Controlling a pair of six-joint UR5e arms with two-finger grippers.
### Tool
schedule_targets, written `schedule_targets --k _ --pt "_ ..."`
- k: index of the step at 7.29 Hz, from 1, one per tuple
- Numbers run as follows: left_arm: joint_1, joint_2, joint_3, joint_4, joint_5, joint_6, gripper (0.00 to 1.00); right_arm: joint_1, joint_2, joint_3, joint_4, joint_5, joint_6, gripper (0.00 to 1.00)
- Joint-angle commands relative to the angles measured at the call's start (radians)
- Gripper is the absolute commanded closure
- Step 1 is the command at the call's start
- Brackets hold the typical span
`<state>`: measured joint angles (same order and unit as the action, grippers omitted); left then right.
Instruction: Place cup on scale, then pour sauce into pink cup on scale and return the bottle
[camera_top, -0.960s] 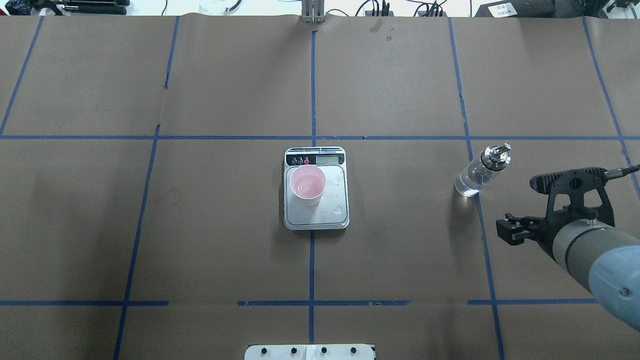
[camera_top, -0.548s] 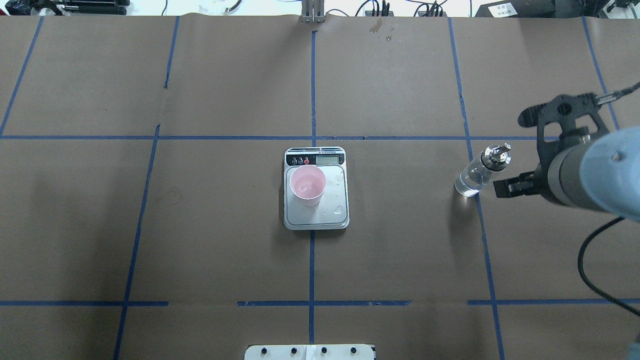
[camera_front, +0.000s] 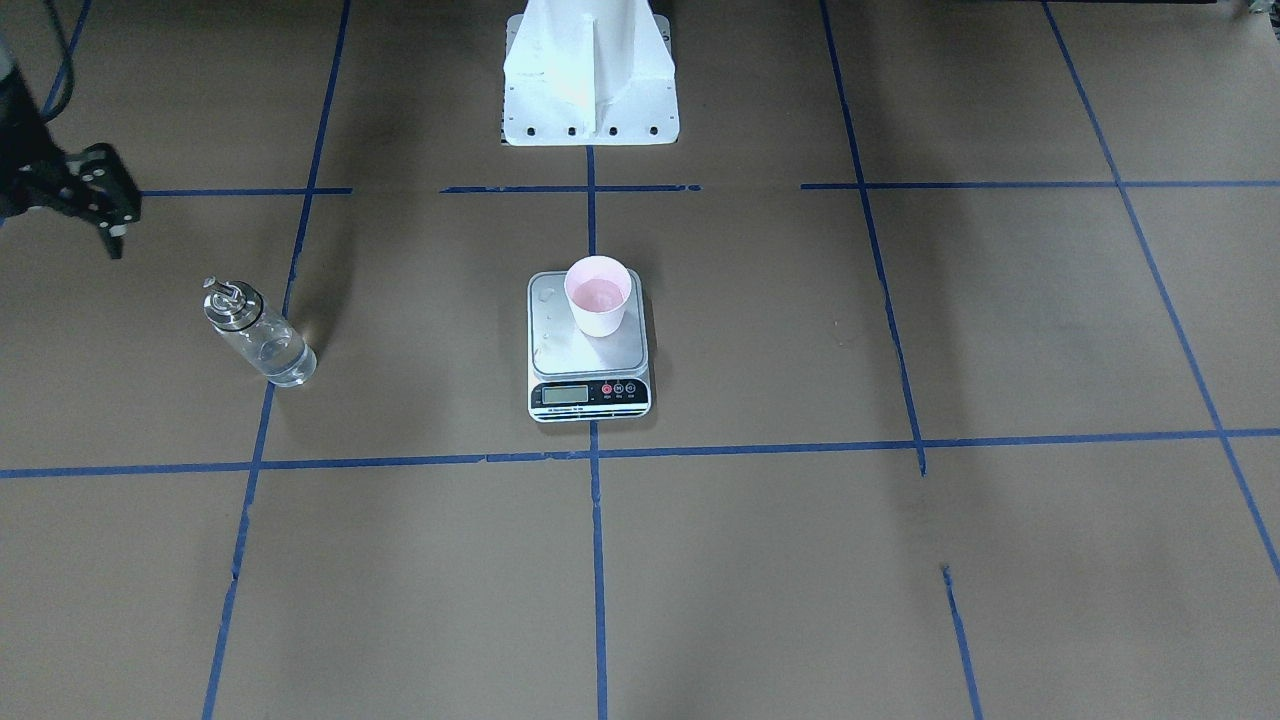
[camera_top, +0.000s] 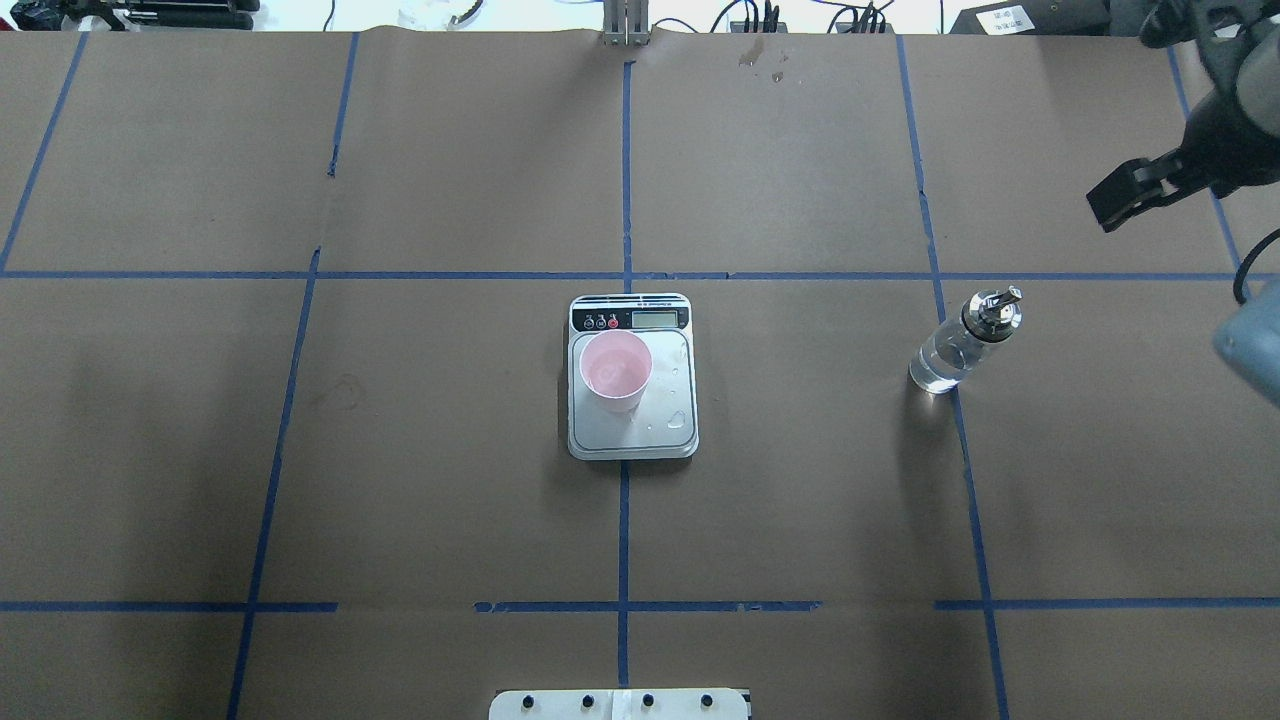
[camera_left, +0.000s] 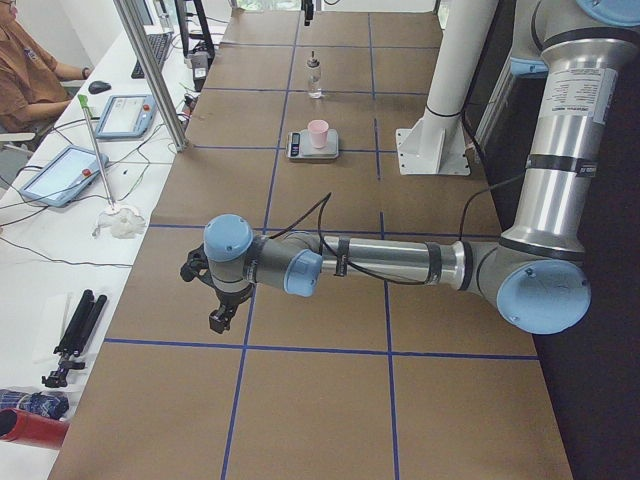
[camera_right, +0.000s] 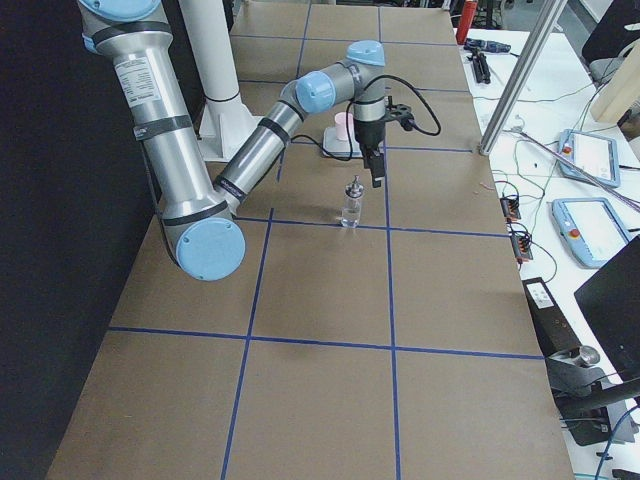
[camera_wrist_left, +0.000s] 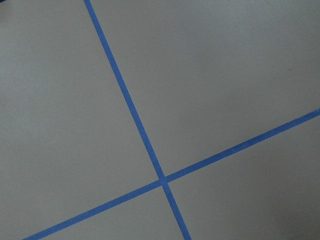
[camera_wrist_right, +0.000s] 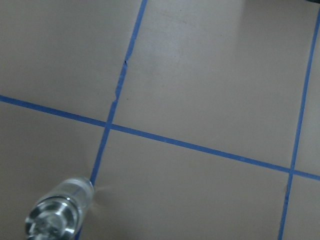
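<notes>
The pink cup (camera_top: 615, 372) stands upright on the scale (camera_top: 680, 435) at the table's middle, with a little clear liquid in it; it also shows in the front view (camera_front: 598, 297). The glass bottle (camera_top: 955, 345) with its metal spout stands free on a blue tape line to the right, partly full of clear sauce. It shows in the front view (camera_front: 262, 340) and at the lower left of the right wrist view (camera_wrist_right: 60, 212). My right gripper (camera_top: 1110, 205) hangs beyond and right of the bottle, open and empty. My left gripper (camera_left: 218, 320) shows only in the left side view, far from the scale; it is empty, but I cannot tell whether it is open or closed.
A few water drops (camera_top: 678, 418) lie on the scale's platform. The white robot base (camera_front: 590, 80) stands on the near side of the scale. Blue tape lines grid the brown table. Tablets (camera_left: 125, 115) and cables lie along the operators' side.
My right arm has swung away from the bottle, from the near right side to the far right of the table. The bottle, cup and scale have not moved.
</notes>
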<state>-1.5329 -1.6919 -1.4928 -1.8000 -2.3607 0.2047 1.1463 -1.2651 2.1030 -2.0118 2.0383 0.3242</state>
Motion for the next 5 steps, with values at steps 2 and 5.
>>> schedule_targets --k 2,5 --pt "-0.006 0.026 -0.023 -0.001 -0.002 -0.007 0.00 0.220 -0.094 -0.200 0.036 0.247 -0.354 0.00" --pt "-0.036 0.060 -0.040 -0.004 0.009 0.010 0.00 0.240 -0.143 -0.282 0.100 0.249 -0.386 0.00"
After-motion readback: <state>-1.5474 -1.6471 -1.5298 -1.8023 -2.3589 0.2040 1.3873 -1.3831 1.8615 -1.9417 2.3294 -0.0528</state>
